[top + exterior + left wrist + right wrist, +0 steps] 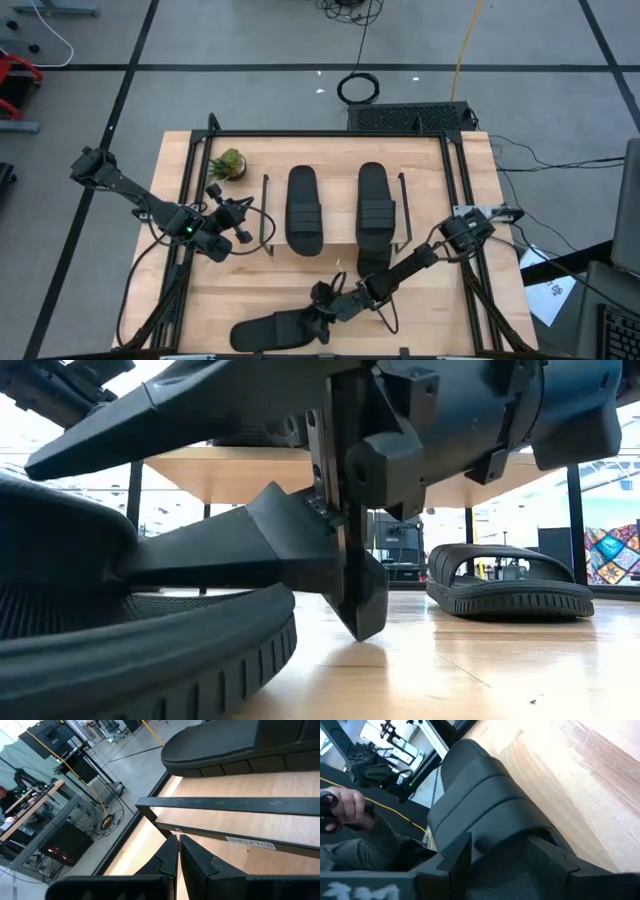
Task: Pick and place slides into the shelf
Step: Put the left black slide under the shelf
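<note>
The shelf (340, 215) stands mid-table, and two black slides (304, 208) (375, 212) lie side by side on its top board. Another slide (270, 330) lies along the table's near edge. My right gripper (320, 310) is open at this slide's right end. Its fingers (455, 857) stand over the footbed (505, 865) and point toward the ribbed strap (475, 790). My left gripper (245, 227) is shut and hangs just outside the shelf's left wire frame (225, 804). In the low view one more slide (510, 585) lies below the shelf's top board (240, 475). My right gripper comes at the near slide low and slanting from the table's right, with its finger (200, 550) lying above the sole (150, 650). Whether the fingers touch the footbed I cannot tell.
A small potted plant (228, 165) stands at the far left of the table, beside the shelf. The table's black frame (460, 200) runs along its edges. In the right wrist view a person's hand (340, 810) shows beyond the table.
</note>
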